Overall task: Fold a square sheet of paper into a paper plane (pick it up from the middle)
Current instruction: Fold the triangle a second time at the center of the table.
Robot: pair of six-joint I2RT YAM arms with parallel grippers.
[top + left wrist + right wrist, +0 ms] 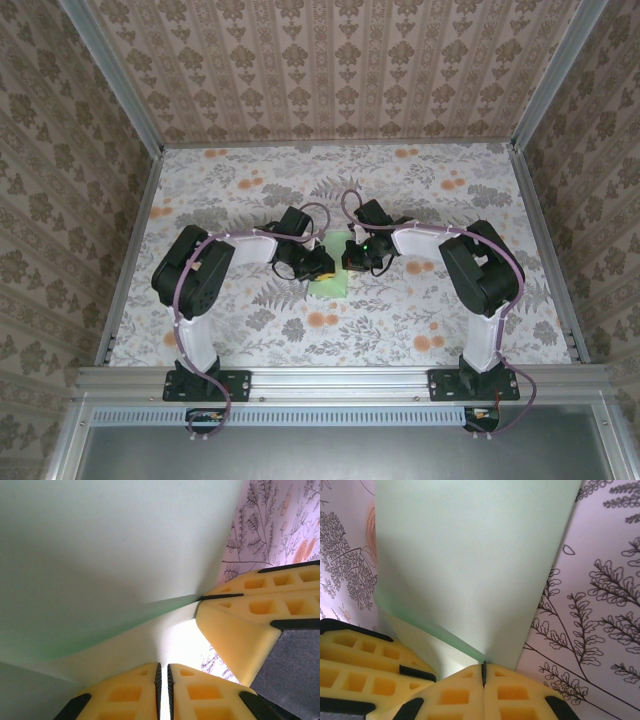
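Right pincer [483, 674] was clamped shut on an edge of the pale mint-green square paper sheet [470, 555]; left pincer [163, 692], a slit apart, held nothing.

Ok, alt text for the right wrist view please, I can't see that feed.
A pale green square sheet of paper fills the frame above the right gripper's shut yellow fingers, which pinch its lower edge. The left gripper's fingers sit lower left, with floral tablecloth either side.

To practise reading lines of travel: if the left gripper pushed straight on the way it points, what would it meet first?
Probably the square sheet of paper itself, rising right ahead of the left gripper; the right gripper sits off to the side.
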